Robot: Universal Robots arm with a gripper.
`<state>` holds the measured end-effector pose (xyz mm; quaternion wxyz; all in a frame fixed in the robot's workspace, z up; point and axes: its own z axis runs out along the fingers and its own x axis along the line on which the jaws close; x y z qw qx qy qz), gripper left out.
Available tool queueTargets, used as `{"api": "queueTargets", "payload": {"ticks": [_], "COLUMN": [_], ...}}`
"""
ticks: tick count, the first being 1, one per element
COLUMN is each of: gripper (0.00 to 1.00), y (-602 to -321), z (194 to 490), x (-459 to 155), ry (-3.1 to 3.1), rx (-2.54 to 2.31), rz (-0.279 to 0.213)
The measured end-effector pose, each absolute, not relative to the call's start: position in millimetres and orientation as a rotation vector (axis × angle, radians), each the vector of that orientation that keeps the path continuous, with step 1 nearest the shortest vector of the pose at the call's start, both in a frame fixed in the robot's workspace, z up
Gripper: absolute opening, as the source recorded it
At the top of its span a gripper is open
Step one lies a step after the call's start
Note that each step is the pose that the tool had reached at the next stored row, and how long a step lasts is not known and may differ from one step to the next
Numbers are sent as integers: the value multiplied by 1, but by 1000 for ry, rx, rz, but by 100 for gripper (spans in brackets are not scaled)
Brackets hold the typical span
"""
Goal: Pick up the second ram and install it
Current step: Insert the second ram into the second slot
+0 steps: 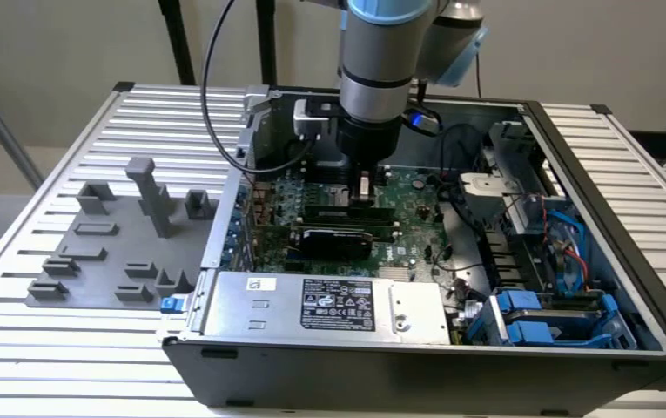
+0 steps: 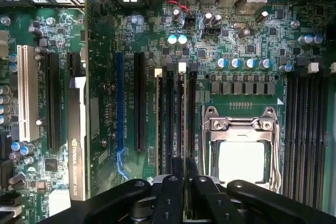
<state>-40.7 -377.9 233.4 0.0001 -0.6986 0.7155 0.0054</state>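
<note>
Black gripper [image 2: 184, 165] low over the green motherboard's [image 2: 102, 51] black memory slots [image 2: 169, 119] — jaws narrow, hold on the second ram indeterminate — seating unconfirmed.

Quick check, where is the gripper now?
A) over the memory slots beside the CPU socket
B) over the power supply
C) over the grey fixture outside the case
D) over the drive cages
A: the gripper sits above the memory slots, next to the CPU socket.
</note>
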Motion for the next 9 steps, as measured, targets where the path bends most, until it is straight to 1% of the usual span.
{"api": "queueTargets", "payload": {"ticks": [9], "gripper": [0], "y": [-378], "z": [229], "x": [-41], "ry": [2251], "rx": [-2192], "rz": [17]}}
